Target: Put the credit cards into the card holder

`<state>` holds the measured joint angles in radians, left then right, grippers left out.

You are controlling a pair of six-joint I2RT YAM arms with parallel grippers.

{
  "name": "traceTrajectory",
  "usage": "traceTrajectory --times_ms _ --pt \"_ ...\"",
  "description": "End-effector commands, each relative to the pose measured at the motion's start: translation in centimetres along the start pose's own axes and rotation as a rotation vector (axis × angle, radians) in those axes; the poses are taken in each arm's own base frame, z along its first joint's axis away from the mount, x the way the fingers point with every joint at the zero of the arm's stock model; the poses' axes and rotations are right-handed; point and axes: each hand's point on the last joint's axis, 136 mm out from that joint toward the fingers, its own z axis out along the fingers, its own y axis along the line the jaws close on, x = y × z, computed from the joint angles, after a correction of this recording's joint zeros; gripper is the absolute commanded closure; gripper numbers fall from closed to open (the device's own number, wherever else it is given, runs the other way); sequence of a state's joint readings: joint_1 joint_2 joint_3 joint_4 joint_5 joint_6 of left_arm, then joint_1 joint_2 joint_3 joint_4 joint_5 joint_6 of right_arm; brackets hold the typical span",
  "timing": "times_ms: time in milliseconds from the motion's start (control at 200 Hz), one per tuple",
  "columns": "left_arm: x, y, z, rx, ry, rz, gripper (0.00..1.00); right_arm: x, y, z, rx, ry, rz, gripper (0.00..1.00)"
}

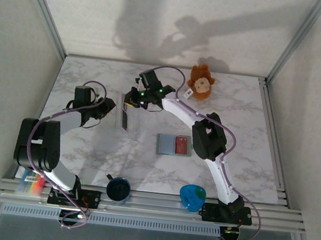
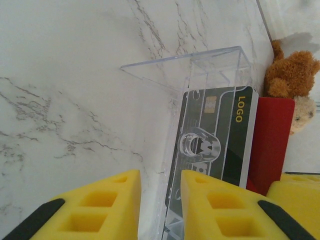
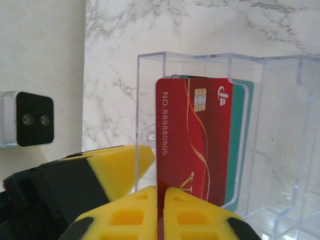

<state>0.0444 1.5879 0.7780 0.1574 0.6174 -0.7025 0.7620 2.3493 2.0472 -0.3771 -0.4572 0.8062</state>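
Table (image 1: 95, 83): white marble top, and everything stands or lies on it.
Teddy bear (image 1: 201, 82): brown, sitting at the far edge, well apart from the wallet.
Clear stand (image 1: 124, 116): a see-through plastic box left of the table's middle, between the two grippers. It holds two cards upright, one red and one green, flat against each other.
Wallet (image 1: 166, 145): grey and rectangular, lying open and flat near the middle of the table. It is to the right of the clear stand and apart from it.
Left gripper (image 2: 160, 200): its yellow fingers stand narrow, beside the clear stand, holding nothing.
Right gripper (image 3: 161, 205): its fingers are pressed together on the near edge of the red card in the stand.
Red card in the stand (image 3: 190, 150): upright inside the plastic walls, with its chip and printed number facing the right wrist camera.
Green card (image 3: 243, 130): directly behind that red card, with only a strip of it showing past the red card's edge.
Red card on the wallet (image 1: 182, 144): lies on the wallet's right half. I cannot tell whether it is tucked into a slot.
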Motion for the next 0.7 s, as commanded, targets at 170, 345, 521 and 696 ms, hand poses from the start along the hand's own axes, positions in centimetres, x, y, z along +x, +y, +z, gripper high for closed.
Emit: traceTrajectory --times_ms 170,345,521,696 --pt "-0.5 -1.4 -0.2 0.022 -0.006 0.046 0.73 0.5 -0.9 -1.6 0.169 -0.02 -0.093 0.97" --pt "-0.6 -1.4 -0.6 0.016 -0.021 0.05 0.73 0.6 -2.2 -2.0 0.295 -0.027 -0.146 0.98" --pt "-0.5 -1.5 -0.7 0.016 -0.015 0.054 0.73 0.5 -2.9 -1.9 0.37 -0.021 -0.152 0.97" --pt "-0.6 -2.2 -1.6 0.02 -0.025 0.062 0.72 0.2 -1.3 -3.0 0.366 -0.048 -0.165 1.0"
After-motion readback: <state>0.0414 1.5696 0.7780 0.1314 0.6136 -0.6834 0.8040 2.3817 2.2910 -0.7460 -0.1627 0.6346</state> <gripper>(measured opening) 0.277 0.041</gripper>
